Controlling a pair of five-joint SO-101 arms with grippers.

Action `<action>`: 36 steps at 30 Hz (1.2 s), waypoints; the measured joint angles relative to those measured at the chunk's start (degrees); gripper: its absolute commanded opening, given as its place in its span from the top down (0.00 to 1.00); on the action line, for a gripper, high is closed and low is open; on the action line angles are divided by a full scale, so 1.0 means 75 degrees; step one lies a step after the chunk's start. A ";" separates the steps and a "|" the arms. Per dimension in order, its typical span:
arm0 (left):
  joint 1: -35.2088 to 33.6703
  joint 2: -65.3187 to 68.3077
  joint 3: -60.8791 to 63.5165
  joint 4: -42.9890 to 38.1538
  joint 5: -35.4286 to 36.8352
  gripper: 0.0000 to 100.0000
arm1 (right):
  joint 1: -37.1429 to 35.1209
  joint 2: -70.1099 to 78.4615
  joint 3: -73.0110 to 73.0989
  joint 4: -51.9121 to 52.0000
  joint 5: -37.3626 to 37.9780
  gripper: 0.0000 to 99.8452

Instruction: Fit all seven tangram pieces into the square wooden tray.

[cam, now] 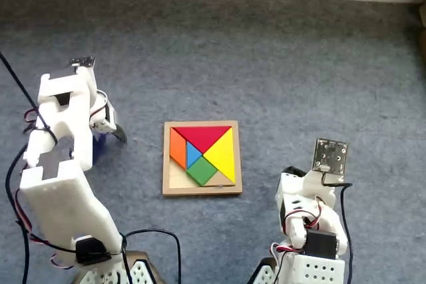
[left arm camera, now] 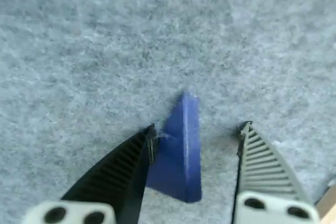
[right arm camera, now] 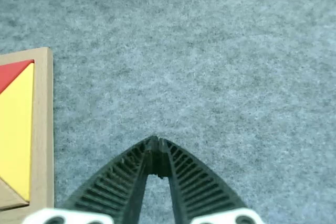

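The square wooden tray (cam: 166,184) lies mid-table holding a red triangle (cam: 202,136), an orange piece (cam: 177,149), a small blue triangle (cam: 193,155), a yellow triangle (cam: 223,157) and a green square (cam: 201,171). A dark blue piece (left arm camera: 178,156) lies on the carpet left of the tray, partly under the left arm (cam: 98,145). My left gripper (left arm camera: 197,128) is open and low over it; the black finger (left arm camera: 126,166) touches the piece's edge and the pale finger (left arm camera: 262,166) stands apart. My right gripper (right arm camera: 157,141) is shut on nothing, over carpet right of the tray (right arm camera: 42,129).
Grey carpet covers the whole table. Bare wood shows in the tray's near-left corner (cam: 174,179) and along its near edge. Cables (cam: 153,234) run beside the left arm's base. A pale wall edge borders the far side.
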 measured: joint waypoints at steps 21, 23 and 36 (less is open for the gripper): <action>-0.0012 -0.0082 -0.0023 0.0059 -0.0352 0.84 | 0.0000 0.0000 0.0000 0.0000 0.0000 1.00; -0.0012 -0.0399 0.0117 0.0082 -0.0363 0.84 | 0.0000 0.0000 0.0000 0.0000 0.0000 1.00; 0.0668 -0.2696 0.2333 -0.0809 -0.1453 0.77 | 0.0000 0.0000 0.0000 0.0000 0.0000 1.00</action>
